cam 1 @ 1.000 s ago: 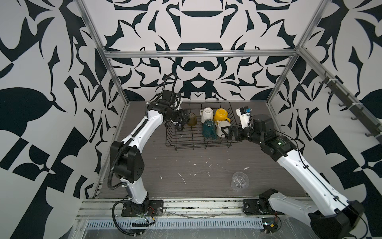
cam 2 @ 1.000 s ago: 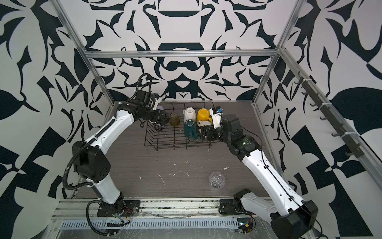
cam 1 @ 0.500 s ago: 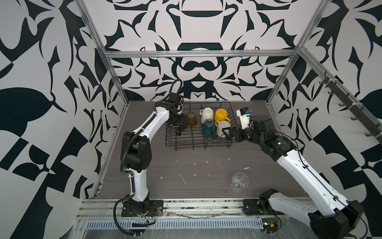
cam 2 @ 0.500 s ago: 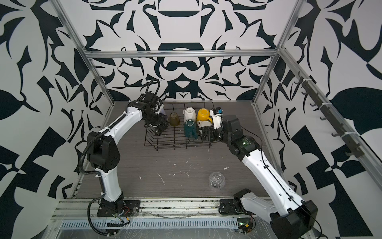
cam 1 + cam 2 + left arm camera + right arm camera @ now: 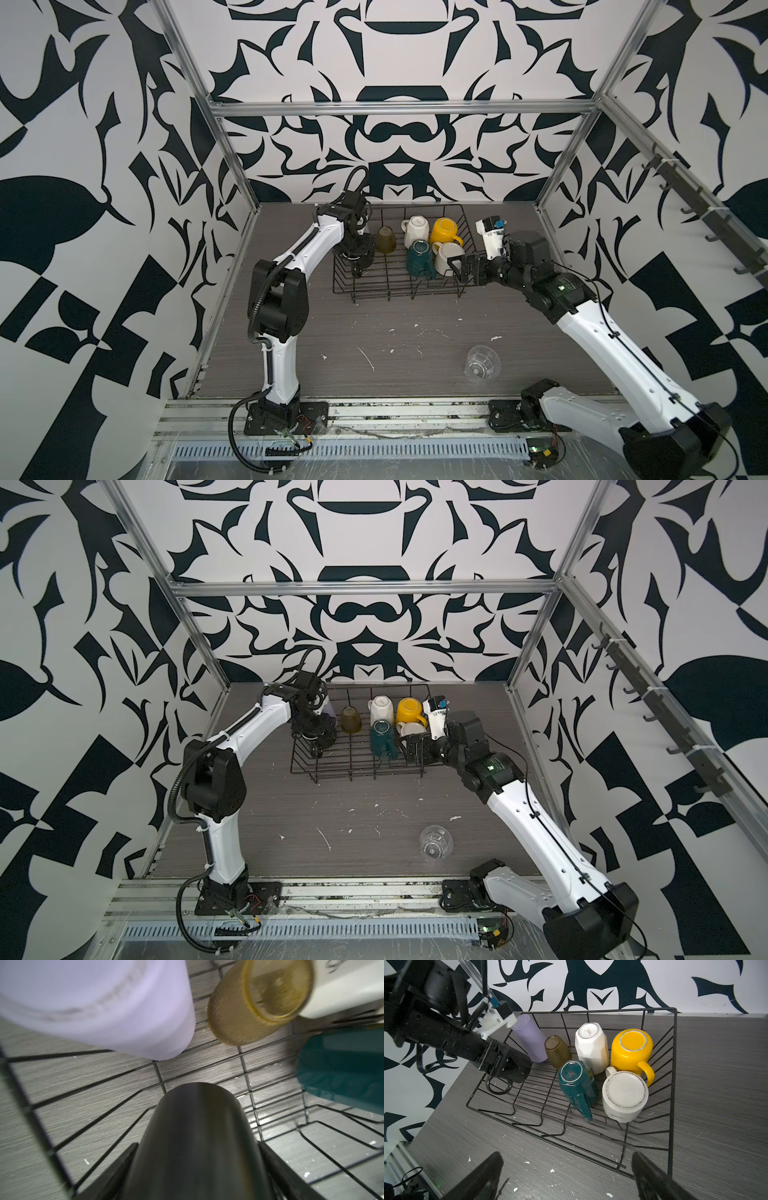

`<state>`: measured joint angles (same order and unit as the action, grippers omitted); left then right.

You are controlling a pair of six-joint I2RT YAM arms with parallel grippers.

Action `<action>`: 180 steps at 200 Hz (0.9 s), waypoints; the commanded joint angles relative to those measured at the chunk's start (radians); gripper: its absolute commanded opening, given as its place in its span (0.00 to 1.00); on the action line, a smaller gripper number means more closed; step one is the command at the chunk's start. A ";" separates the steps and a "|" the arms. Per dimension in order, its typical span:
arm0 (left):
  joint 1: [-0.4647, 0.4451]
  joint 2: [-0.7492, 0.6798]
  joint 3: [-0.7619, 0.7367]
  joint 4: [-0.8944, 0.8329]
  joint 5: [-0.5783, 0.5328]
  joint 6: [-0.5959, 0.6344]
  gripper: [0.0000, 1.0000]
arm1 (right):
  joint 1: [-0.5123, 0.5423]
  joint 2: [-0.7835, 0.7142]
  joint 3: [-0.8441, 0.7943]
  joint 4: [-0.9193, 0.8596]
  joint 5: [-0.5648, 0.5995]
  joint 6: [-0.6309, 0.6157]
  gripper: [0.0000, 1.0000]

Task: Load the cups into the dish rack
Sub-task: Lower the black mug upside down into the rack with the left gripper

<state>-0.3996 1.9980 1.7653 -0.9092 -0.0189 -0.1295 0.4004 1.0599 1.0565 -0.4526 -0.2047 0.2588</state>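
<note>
No text, brand or number can be read. A small printed stamp marks the upturned base of the cream faceted mug (image 5: 588, 1031), and another marks the teal faceted mug (image 5: 571, 1073). Both lie well beyond the fingers (image 5: 483, 1176) of the right gripper (image 5: 566, 1154), and the lettering is too small to make out.

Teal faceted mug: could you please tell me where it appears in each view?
In a top view: teal faceted mug in dish rack, right of centre.
In a top view: mug, same spot.
Left wrist: mug at picture's edge.
Right wrist: mug mid-picture.
Shared landmark: amber glass.
</note>
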 commanded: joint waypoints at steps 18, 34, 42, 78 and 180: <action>-0.008 0.027 0.023 -0.017 -0.040 -0.021 0.17 | -0.003 -0.027 -0.006 0.005 0.012 -0.011 0.99; -0.007 0.037 0.024 -0.016 -0.055 -0.023 0.21 | -0.005 -0.029 -0.009 0.004 0.012 -0.011 0.99; -0.007 0.041 0.025 -0.016 -0.063 -0.025 0.25 | -0.004 -0.029 -0.009 0.003 0.011 -0.011 0.99; -0.010 0.073 0.040 -0.028 -0.103 -0.030 0.29 | -0.005 -0.028 -0.010 0.004 0.009 -0.009 0.98; -0.025 0.143 0.080 -0.098 -0.145 -0.039 0.56 | -0.009 -0.034 -0.015 -0.002 0.012 -0.010 0.99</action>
<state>-0.4198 2.1025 1.8343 -0.9047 -0.1684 -0.1577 0.3958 1.0584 1.0439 -0.4603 -0.2043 0.2592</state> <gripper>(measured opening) 0.844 0.985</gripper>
